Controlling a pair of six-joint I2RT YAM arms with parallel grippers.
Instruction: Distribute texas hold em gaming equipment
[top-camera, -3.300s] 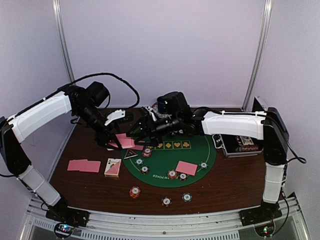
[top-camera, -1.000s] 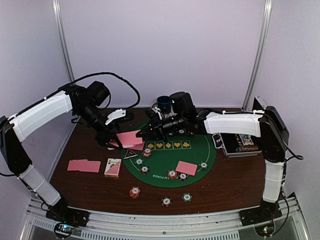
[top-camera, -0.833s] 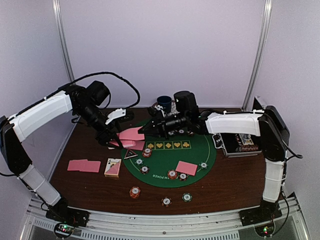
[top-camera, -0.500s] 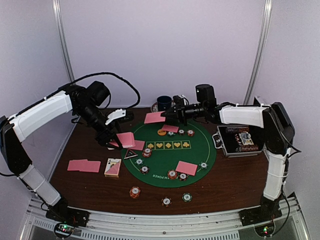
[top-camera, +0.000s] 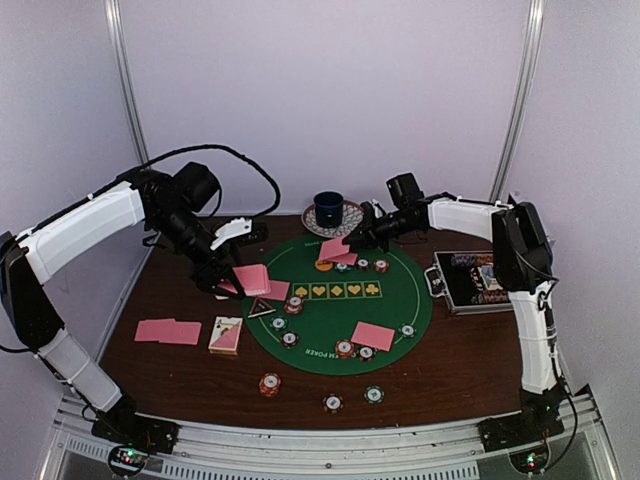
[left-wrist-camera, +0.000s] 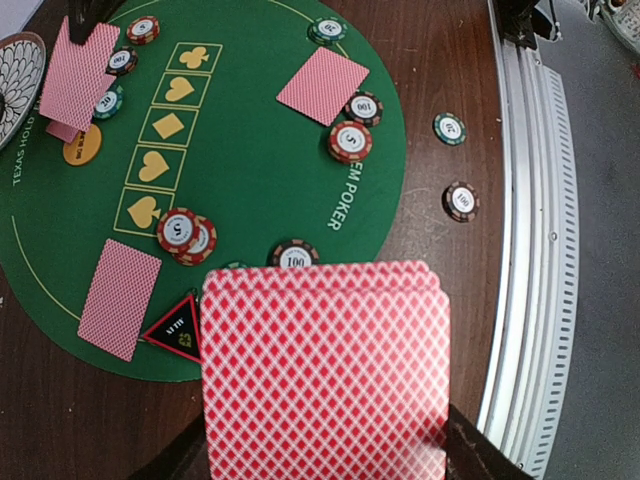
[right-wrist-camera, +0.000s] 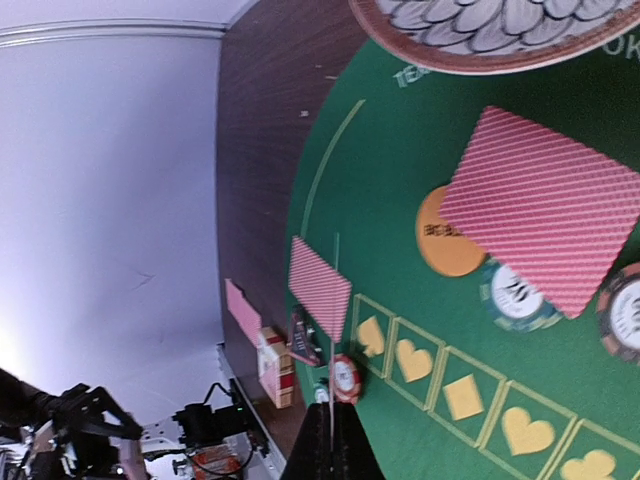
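My left gripper (top-camera: 222, 283) hangs over the mat's left edge, shut on a stack of pink-backed cards (top-camera: 252, 279). In the left wrist view the stack (left-wrist-camera: 325, 370) fills the bottom and hides most of the gripper (left-wrist-camera: 325, 445). My right gripper (top-camera: 358, 238) is at the mat's far side, shut on a single card (right-wrist-camera: 332, 330) seen edge-on from its wrist. Another card (right-wrist-camera: 540, 210) lies there, partly over an orange disc (right-wrist-camera: 447, 232). More cards (left-wrist-camera: 323, 85) (left-wrist-camera: 120, 298) lie on the mat, with a black-red triangle (left-wrist-camera: 178, 328) and striped chips (left-wrist-camera: 185, 232) (left-wrist-camera: 349, 140).
The round green mat (top-camera: 330, 318) covers the table's middle. A dark blue cup on a patterned saucer (top-camera: 329, 210) stands behind it. An open chip case (top-camera: 478, 283) sits at the right. Two pink cards (top-camera: 168, 331) and a card box (top-camera: 226, 335) lie at the left. Loose chips (top-camera: 269, 383) (top-camera: 374, 394) sit near the front.
My right gripper has drawn back from the left gripper's stack, carrying one card right and away to the mat's far side. The left arm has held still.
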